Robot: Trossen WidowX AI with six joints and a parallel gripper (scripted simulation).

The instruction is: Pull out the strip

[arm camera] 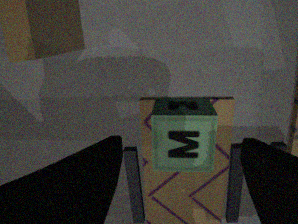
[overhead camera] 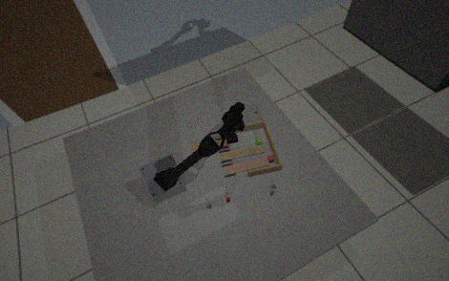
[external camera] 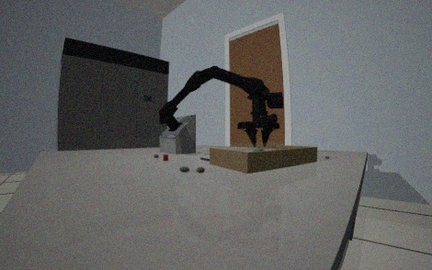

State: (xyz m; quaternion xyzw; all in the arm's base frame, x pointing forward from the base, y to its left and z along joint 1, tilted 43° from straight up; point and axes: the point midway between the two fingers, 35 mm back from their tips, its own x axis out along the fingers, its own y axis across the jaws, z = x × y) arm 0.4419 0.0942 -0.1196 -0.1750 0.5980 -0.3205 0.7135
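A pale green cube (arm camera: 184, 142) marked with a dark M sits near the far end of a tan strip with purple zigzag lines (arm camera: 167, 200) in the wrist view. My gripper (arm camera: 181, 147) (external camera: 259, 145) is open and points down. Its fingers stand one on each side of the cube and strip, with gaps on both sides and nothing held. The exterior view shows the fingertips low over the wooden frame (external camera: 285, 158) (overhead camera: 272, 143). In the top view the arm hides the fingertips and the area beneath them.
Dark upright guides (arm camera: 134, 185) flank the zigzag strip. A tan strip (overhead camera: 244, 153) and a pinkish strip (overhead camera: 245, 166) lie beside it. A bright green object (overhead camera: 259, 141) and a pink-red cube (overhead camera: 271, 158) are inside the frame. A small red object (overhead camera: 228, 200) (external camera: 165, 157) and pebbles (external camera: 184, 169) lie outside.
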